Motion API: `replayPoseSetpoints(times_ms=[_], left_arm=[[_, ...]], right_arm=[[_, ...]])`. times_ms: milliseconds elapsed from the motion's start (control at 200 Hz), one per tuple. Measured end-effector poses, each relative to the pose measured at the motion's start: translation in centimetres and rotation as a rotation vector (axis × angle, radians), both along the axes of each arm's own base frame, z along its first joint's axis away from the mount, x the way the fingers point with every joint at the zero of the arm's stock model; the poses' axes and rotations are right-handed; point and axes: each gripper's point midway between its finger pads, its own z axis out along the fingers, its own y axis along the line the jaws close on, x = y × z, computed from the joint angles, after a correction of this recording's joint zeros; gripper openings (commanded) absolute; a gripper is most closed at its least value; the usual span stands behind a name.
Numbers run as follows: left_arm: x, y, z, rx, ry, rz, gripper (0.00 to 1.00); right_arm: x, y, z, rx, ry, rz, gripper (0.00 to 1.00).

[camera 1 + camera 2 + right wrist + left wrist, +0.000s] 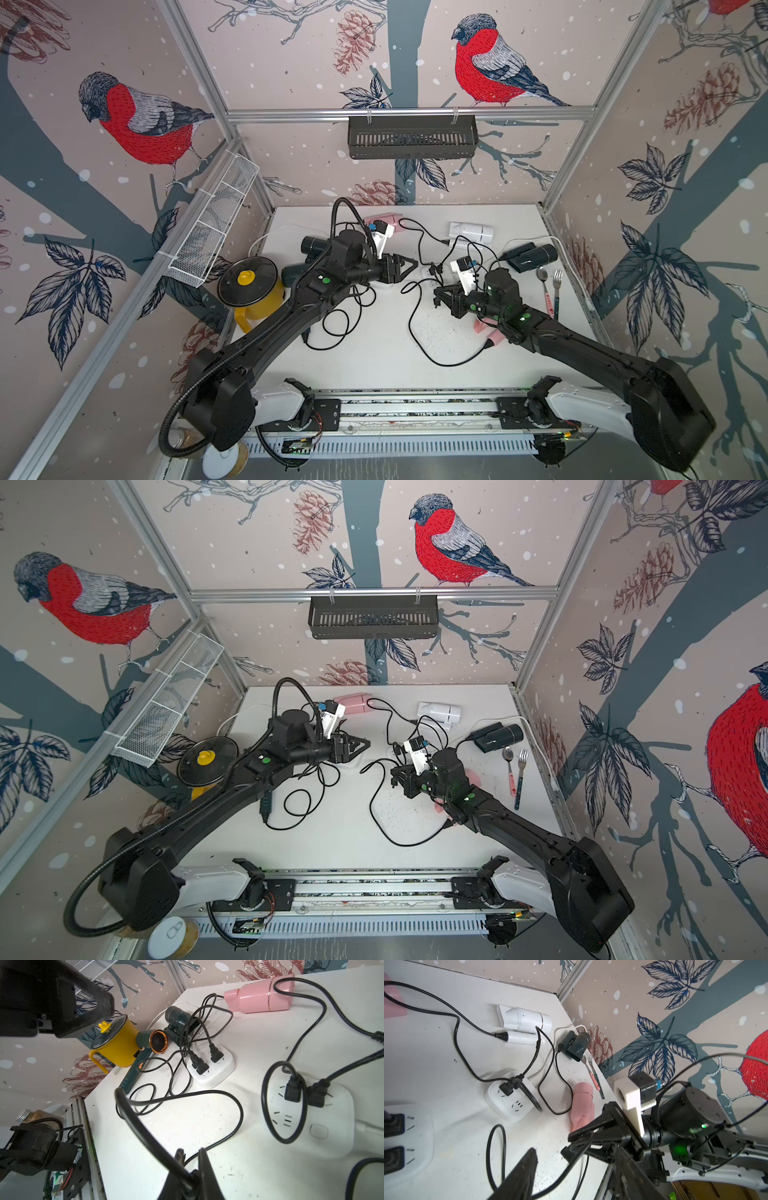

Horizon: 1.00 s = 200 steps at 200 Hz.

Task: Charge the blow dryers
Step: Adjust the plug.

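**Right gripper pinches a black cord**

The right gripper (191, 1153) is clenched tight on a black cord (143, 1132), low in the middle of the right wrist view. The left gripper (409, 264) has its fingers apart and holds nothing.

In the right wrist view, a white power strip (212, 1066) in the middle has three plugs in it. A second power strip (324, 1118) at the right has two.

In a top view, a pink blow dryer (382, 219) and a white blow dryer (471, 232) lie at the upper middle. A black blow dryer (534, 254) lies to their right. A green blow dryer (143, 1040) lies beside the yellow pot (118, 1049).
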Motion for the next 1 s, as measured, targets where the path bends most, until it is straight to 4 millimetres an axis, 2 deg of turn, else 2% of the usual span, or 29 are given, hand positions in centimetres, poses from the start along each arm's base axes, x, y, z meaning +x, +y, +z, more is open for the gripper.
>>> replayPoseSetpoints(times_ms=[120, 225, 280, 520, 790, 1001], left_arm=[[-4.1, -0.6, -1.0, -0.001, -0.031, -0.091, 0.59], [-7.9, -2.3, -3.3, -0.001, -0.028, -0.207, 0.59], [-8.9, -2.9, -4.5, 0.007, -0.005, -0.245, 0.59], [-8.3, -4.4, -6.8, 0.009, 0.017, -0.252, 0.59], [-7.5, -5.3, -6.7, -0.018, -0.009, -0.252, 0.59], [-7.8, -5.7, -6.8, -0.024, -0.015, -0.268, 0.51]], right_arm=[[-0.9, 0.3, 0.0, 0.035, 0.050, 0.030, 0.06], [-1.7, 0.8, 0.4, 0.082, 0.092, 0.072, 0.07], [-2.2, 1.1, 0.8, 0.107, 0.107, 0.097, 0.07], [-4.0, 1.7, 3.0, 0.197, 0.126, 0.193, 0.07], [-5.2, 1.9, 4.5, 0.252, 0.145, 0.241, 0.07], [-5.5, 1.9, 4.5, 0.268, 0.184, 0.248, 0.08]])
